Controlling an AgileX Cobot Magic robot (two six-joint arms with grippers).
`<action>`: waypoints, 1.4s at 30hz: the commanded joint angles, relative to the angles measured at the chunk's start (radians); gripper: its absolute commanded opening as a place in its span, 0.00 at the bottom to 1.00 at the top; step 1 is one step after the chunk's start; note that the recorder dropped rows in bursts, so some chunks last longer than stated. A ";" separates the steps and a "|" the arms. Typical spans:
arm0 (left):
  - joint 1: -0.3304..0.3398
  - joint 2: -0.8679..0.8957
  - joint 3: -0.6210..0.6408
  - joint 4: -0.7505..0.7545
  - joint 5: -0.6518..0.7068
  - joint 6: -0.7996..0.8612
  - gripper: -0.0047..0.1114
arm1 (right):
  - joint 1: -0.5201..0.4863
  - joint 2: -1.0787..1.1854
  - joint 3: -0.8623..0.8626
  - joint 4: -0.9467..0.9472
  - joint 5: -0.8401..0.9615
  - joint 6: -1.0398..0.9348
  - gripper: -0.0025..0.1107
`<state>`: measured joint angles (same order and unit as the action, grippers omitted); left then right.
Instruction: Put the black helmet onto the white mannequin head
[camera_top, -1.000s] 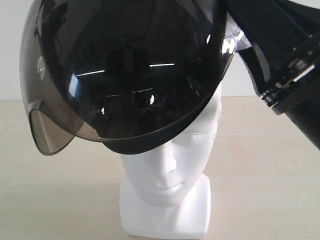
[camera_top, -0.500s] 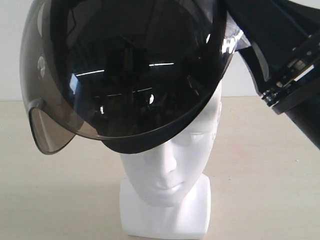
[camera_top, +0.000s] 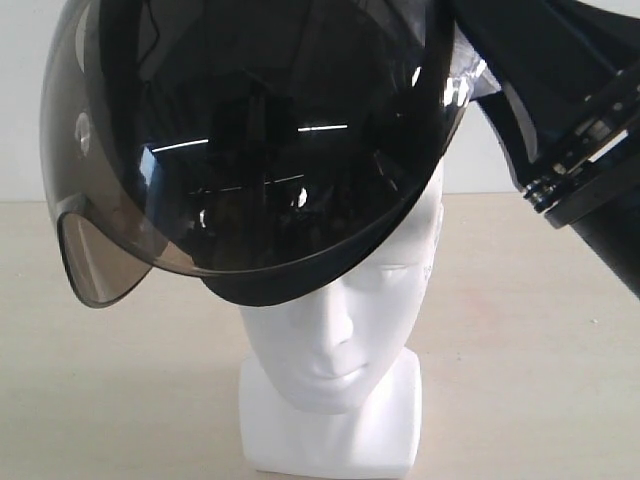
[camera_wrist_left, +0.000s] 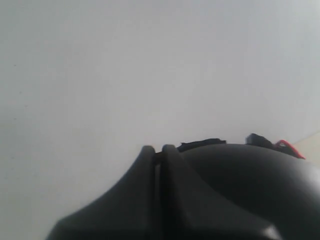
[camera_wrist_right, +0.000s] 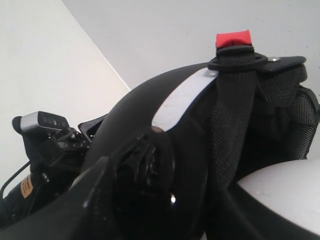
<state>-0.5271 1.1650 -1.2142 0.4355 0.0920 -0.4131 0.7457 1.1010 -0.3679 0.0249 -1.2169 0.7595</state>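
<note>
So the black helmet (camera_top: 260, 150) sat tilted on top of the white mannequin head (camera_top: 335, 330) — visor (camera_top: 110, 250) hanging over its forehead, face below uncovered. Head stood on the bench (camera_top: 520, 350). Left gripper (camera_wrist_left: 157, 152), right gripper (camera_wrist_right: 100, 200) — couldn't tell if clamped.

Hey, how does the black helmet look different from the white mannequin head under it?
The black helmet is dark with a smoky visor; the white mannequin head is glossy white. The helmet is wider than the head. The helmet is tilted; the head stands upright. Both are rounded.
</note>
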 joint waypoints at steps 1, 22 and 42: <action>-0.062 0.010 -0.006 -0.019 -0.012 0.028 0.08 | -0.020 -0.010 0.007 0.135 -0.004 -0.134 0.02; -0.122 0.109 -0.006 -0.030 -0.017 0.054 0.08 | -0.020 -0.010 0.007 0.155 -0.004 -0.186 0.02; -0.237 0.187 0.076 -0.062 -0.004 0.048 0.08 | -0.020 -0.071 0.007 0.252 0.039 -0.342 0.02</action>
<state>-0.7442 1.3201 -1.1551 0.3909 0.0391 -0.3535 0.7289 1.0592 -0.3578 0.2738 -1.1907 0.4486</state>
